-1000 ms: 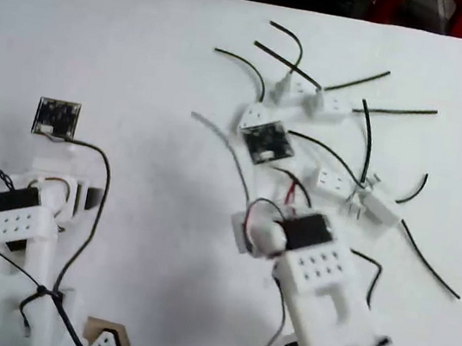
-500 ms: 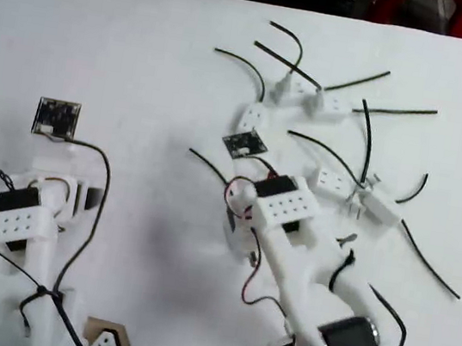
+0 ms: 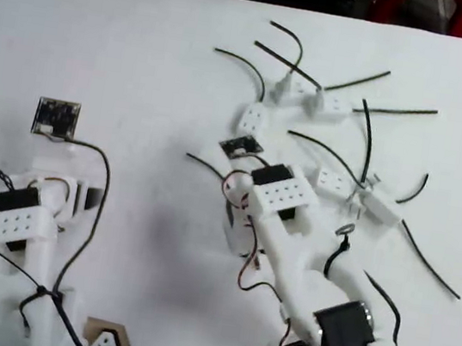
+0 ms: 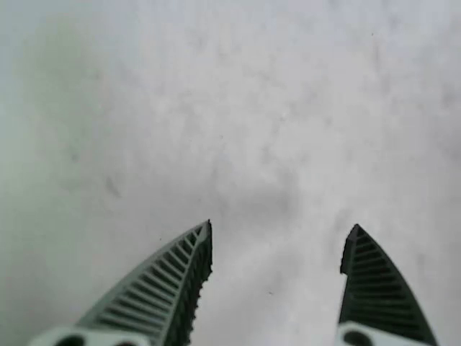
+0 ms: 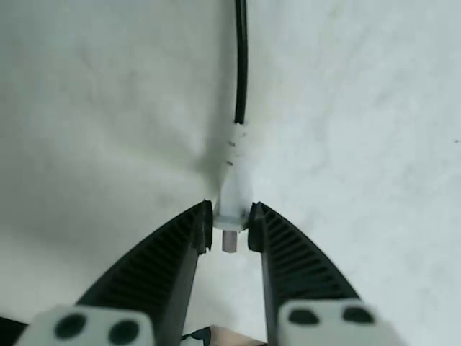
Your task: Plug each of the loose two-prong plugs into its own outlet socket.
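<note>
My right gripper is shut on a small white two-prong plug, with a metal prong showing between the fingertips. The plug's black cord runs away from it over the white table. In the high view the right arm stands at the table's middle, and that cord trails out to its left. White outlet sockets lie just beyond the arm among other corded plugs. Over bare table at the front left, my left gripper is open and holds nothing.
Several loose black cords cross the back right area around the sockets. The left arm stands at the front left with a cable looping beside it. A small brown piece lies at the front edge.
The right arm has swung back and to the left with the plug in its gripper. The trailing cord came down nearer the front. The left arm kept still.
</note>
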